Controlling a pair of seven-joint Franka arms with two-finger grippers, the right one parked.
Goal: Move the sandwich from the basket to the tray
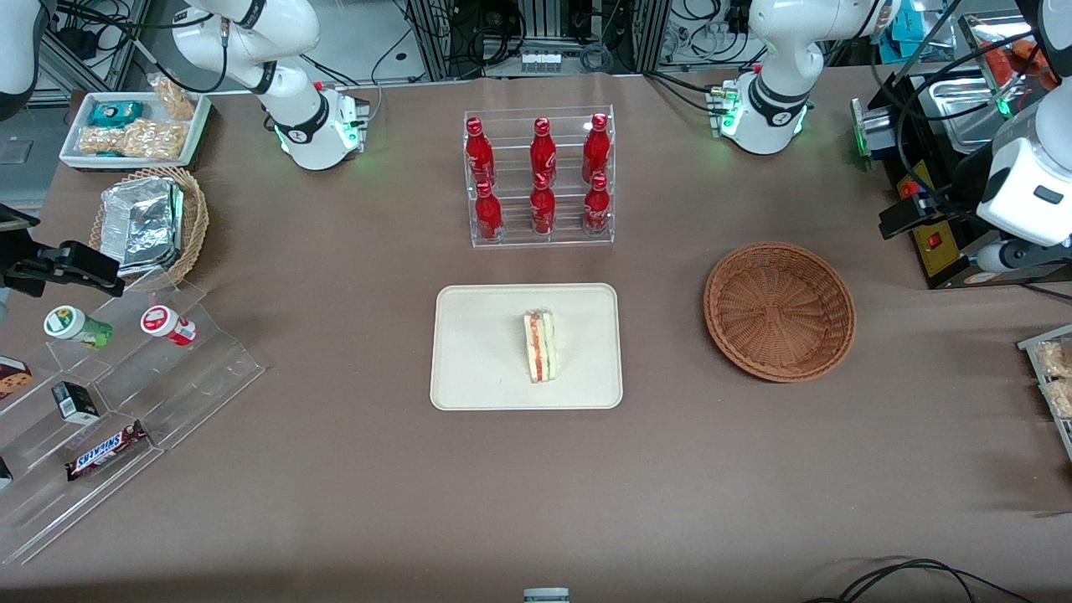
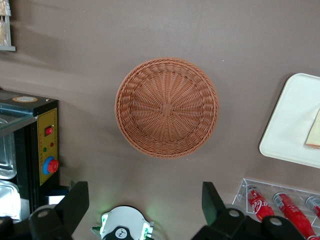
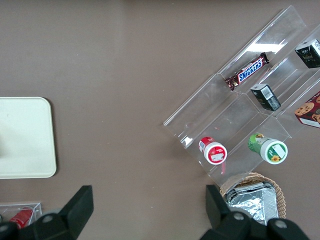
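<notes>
— So, nearest the front camera: where is the sandwich (image 1: 542, 345)?

— On the tray (image 1: 477, 352), standing on edge a little toward the working arm's side of the tray's middle. Its long axis runs from near to far as that camera sees it, filling stripes facing up. Nothing touches it.

— And the basket (image 1: 780, 311)?

— Beside the tray, toward the working arm's end of the desk (image 1: 335, 486), apart from it with bare cloth between. The wrist view looks straight down into the basket (image 2: 167, 107) and shows only weave; nothing lies in it. By my reading the task's aim is already met.

— What about the tool (image 2: 145, 212)?

— Its two fingers (image 2: 75, 202) are spread wide with nothing between them. It hangs high over the desk, roughly above the stretch between the basket and the arm's base, well clear of everything. In the front view the wrist body and fingers show at the working arm's edge.

— Which way is the sandwich from it?

— Sideways, toward the parked arm's end, past the basket; the wrist view catches just a corner of tray (image 2: 295, 125) and a sliver of sandwich (image 2: 314, 132). I'd judge no further reach is called for.

— Farther off?

— A clear rack of red bottles (image 1: 541, 177), farther from the camera than the tray.
</notes>
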